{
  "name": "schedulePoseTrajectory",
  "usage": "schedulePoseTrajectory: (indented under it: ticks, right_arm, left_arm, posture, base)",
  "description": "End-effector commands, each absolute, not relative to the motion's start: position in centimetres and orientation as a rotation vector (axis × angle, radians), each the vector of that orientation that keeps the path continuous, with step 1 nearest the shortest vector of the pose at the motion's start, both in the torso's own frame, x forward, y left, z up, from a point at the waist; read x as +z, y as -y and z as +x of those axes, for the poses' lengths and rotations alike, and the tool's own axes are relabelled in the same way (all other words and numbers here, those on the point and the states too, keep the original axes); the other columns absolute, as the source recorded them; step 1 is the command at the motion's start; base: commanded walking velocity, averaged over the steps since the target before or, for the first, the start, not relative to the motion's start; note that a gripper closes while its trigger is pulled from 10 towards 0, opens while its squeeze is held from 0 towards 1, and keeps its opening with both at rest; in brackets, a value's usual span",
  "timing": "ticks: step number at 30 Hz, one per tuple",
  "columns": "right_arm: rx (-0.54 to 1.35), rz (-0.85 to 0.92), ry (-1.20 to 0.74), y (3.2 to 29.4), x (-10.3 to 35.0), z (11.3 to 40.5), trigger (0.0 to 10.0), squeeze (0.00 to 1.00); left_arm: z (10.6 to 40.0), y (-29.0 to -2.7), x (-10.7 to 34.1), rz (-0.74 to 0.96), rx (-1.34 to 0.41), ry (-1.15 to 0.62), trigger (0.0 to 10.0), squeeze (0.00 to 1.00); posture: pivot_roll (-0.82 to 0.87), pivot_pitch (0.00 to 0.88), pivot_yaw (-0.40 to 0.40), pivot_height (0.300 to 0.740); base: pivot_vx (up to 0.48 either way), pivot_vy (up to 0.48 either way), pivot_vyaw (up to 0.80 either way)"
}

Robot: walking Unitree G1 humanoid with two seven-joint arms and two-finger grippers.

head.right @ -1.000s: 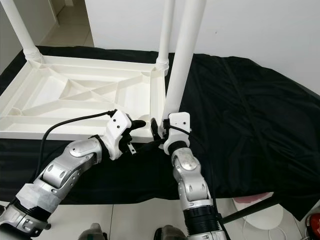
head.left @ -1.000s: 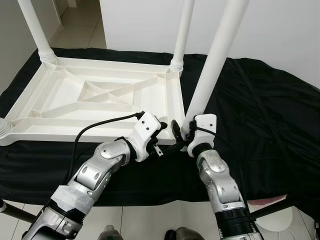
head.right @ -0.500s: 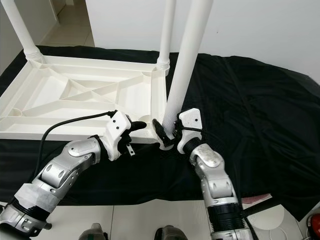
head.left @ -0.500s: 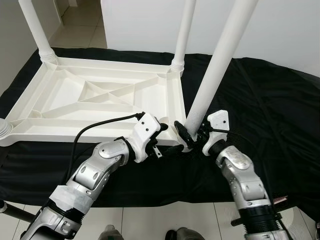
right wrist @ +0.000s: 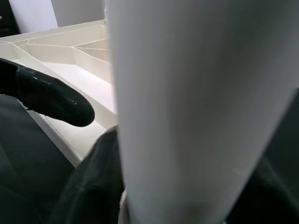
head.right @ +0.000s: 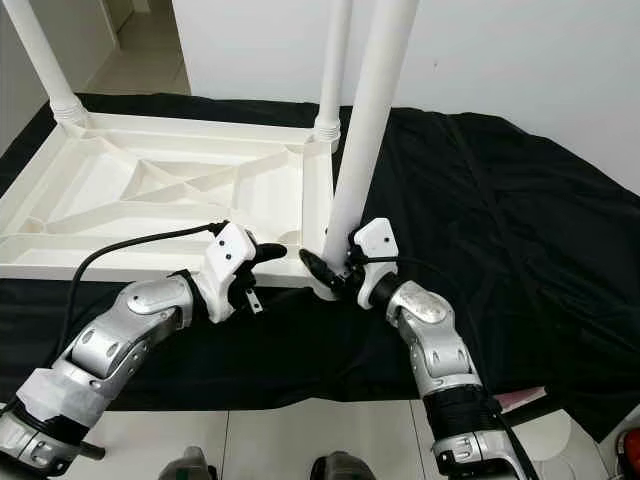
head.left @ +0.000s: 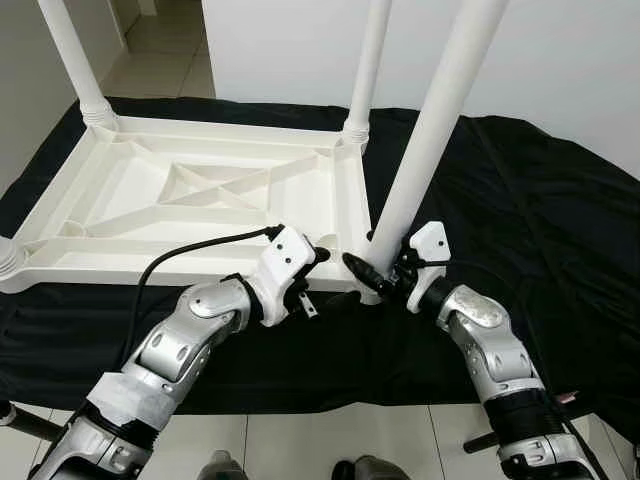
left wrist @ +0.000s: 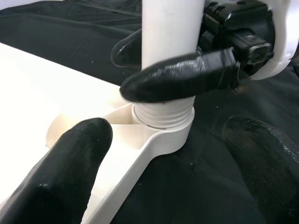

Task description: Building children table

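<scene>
The white plastic table (head.left: 190,190) lies upside down on a black cloth (head.left: 520,220), its ribbed underside facing up, and it takes up the left and middle of the scene. At its near right corner a white leg (head.left: 425,130) stands in the threaded socket (left wrist: 163,116), leaning slightly to the right as it rises. The right gripper (head.left: 372,272) is closed around the foot of this leg just above the socket; in the left wrist view one of its black fingers (left wrist: 182,77) lies across the front of the leg and the other shows behind it. The right arm reaches in from the near right, bent at the elbow. The left gripper (head.left: 318,262) sits just left of that corner at the table's near edge, its two fingers spread wide and holding nothing; one finger is over the table's rim and the other over the cloth, with the socket between them and a little ahead. A black cable (head.left: 200,250) runs from the left wrist back along the arm. Two more legs stand upright in the table: one at the far right corner (head.left: 365,60) and one at the far left corner (head.left: 75,60). Beyond the cloth is a white wall (head.left: 560,60), and pale floor tiles (head.left: 150,40) show at the far left.
</scene>
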State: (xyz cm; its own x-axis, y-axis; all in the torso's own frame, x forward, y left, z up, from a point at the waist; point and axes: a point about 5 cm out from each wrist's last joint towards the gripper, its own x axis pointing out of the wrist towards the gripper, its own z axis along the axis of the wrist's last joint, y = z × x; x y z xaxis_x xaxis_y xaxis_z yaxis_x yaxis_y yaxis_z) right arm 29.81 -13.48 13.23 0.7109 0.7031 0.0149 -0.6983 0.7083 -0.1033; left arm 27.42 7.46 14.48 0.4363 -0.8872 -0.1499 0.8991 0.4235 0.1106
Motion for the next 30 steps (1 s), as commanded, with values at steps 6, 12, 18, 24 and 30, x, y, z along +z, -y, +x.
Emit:
schedulePoseTrajectory:
  ticks: [6,12,18,24,30]
  right_arm:
    - [0.808,-0.070,0.011,13.3,11.9,29.3,0.0,0.00]
    - [0.707,-0.056,0.019,13.4,11.9,29.5,10.0,0.00]
    - [0.548,-0.043,0.045,13.1,12.2,29.6,10.0,0.00]
    - [0.406,0.014,0.103,12.1,13.3,29.2,10.0,0.00]
    - [0.293,0.027,0.108,11.6,13.3,29.2,10.0,0.00]
  left_arm:
    - [26.8,-8.1,14.7,0.194,-1.165,-0.082,10.0,0.00]
    - [26.8,-8.3,14.7,0.190,-1.156,-0.089,10.0,0.00]
    - [26.4,-8.3,14.5,0.180,-1.151,-0.092,10.0,0.00]
    - [26.1,-8.2,14.5,0.167,-1.143,-0.095,10.0,0.00]
    - [26.2,-8.3,14.5,0.168,-1.146,-0.096,10.0,0.00]
  posture:
    - [0.13,0.000,-0.049,0.740]
    - [0.13,0.018,-0.055,0.740]
    - [0.13,0.031,-0.065,0.740]
    - [0.14,0.030,-0.066,0.740]
    - [0.14,0.021,-0.059,0.740]
  base:
    - [0.000,0.000,0.00]
    - [0.000,0.000,0.00]
    - [0.000,0.000,0.00]
    - [0.000,0.000,0.00]
    - [0.000,0.000,0.00]
